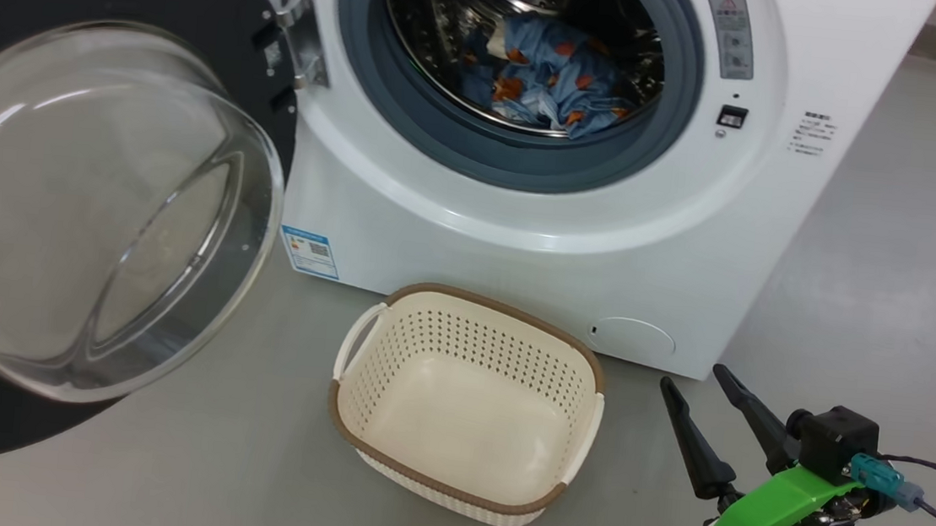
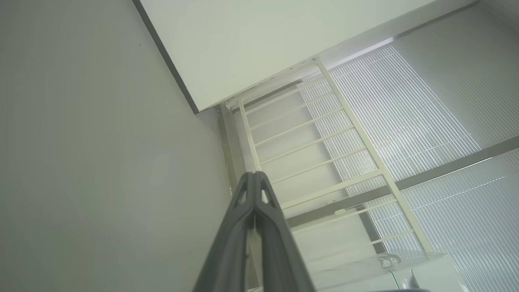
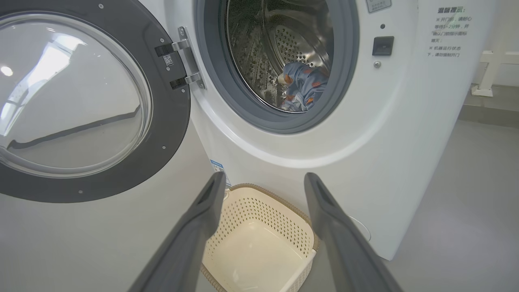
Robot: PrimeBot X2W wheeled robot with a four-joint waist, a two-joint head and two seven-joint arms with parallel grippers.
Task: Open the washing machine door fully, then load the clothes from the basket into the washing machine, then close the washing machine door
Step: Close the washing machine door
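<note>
The white washing machine [image 1: 523, 217] [image 3: 405, 134] stands with its black, glass-bowled door [image 1: 100, 205] [image 3: 81, 101] swung wide to the left. Blue bear-print clothes [image 1: 547, 79] [image 3: 302, 85] lie inside the steel drum. On the floor before the machine sits the cream basket [image 1: 469, 399] [image 3: 259, 239], with nothing inside. My right gripper [image 1: 703, 385] [image 3: 263, 182] hovers open to the basket's right, holding nothing. My left gripper [image 2: 254, 175] is shut and empty, pointing toward a white rack and blinds.
Grey floor [image 1: 882, 274] spreads to the right of the machine. The open door overhangs the floor at the left. A white rack [image 2: 324, 162] stands against slatted blinds in the left wrist view. A white frame [image 3: 492, 69] stands behind the machine's right side.
</note>
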